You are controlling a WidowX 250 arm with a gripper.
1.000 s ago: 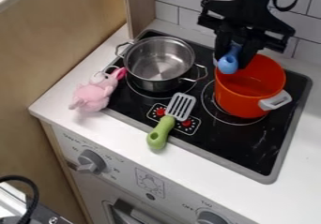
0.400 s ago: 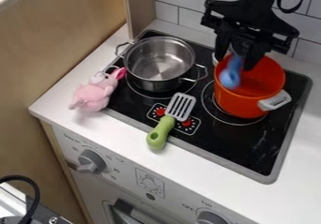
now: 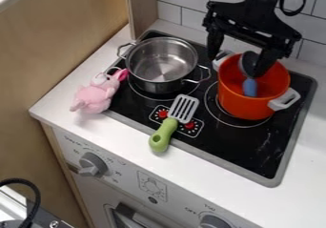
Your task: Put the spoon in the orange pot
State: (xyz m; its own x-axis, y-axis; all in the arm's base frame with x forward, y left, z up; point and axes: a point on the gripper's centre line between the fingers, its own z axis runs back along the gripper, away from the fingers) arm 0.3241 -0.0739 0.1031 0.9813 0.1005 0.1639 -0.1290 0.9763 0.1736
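Note:
The gripper point(image 3: 237, 64) hangs over the back of the orange pot point(image 3: 240, 102), open, its two fingers wide apart. Inside the pot is the spoon point(image 3: 250, 87), blue handle end down and its dark bowl up near the back rim, close beside the right finger. Whether the bowl touches that finger, I cannot tell. The pot stands on the right of the black stovetop.
A steel pot point(image 3: 161, 65) stands left of the orange one. In front lies a green-handled spatula point(image 3: 170, 125), and a pink plush toy point(image 3: 96, 96) sits at the counter's left edge. A tiled wall point(image 3: 185, 6) rises behind.
The gripper has opened and let go of the spoon, which has dropped lower into the orange pot. Its blue handle has shifted down and to the right.

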